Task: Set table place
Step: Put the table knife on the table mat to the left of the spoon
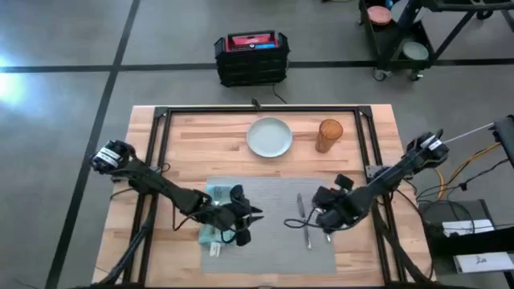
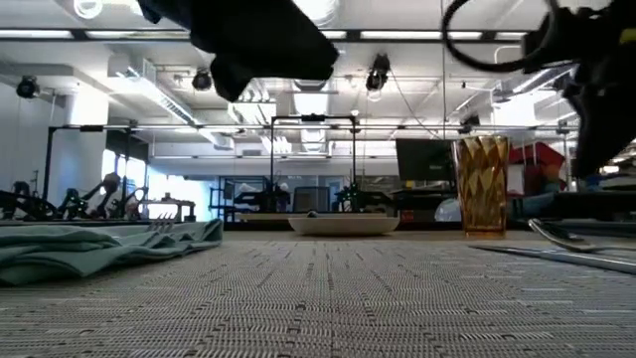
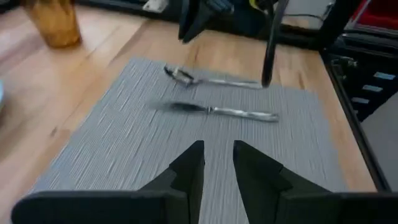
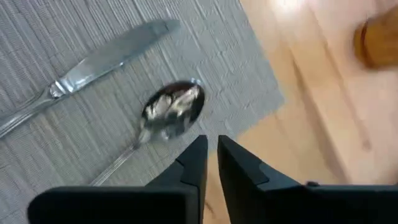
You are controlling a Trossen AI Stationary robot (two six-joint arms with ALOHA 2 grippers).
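My left gripper (image 1: 250,215) hangs low over the left part of the grey placemat (image 1: 277,193), its 2 fingers (image 3: 189,167) drawn close with only a thin gap and nothing between them. Just left of it, along the placemat's left edge, lies the teal napkin (image 1: 217,197), folded and fairly flat, with what looks like a fork (image 2: 164,227) resting on its folds; I judge that arm is there to sort out that side of the setting. My right gripper (image 1: 299,224) hovers over the right part of the placemat, fingers (image 4: 196,163) also nearly together and empty, right above the knife (image 4: 99,59) and spoon (image 4: 171,106), which lie side by side along the mat where cutlery belongs. The placemat sits at the near middle of the wooden table (image 1: 193,132). The pale plate (image 1: 269,136) and amber glass (image 1: 329,135) stand farther back on bare wood, well apart from the mat, so I reckon the plate has yet to go to the centre.
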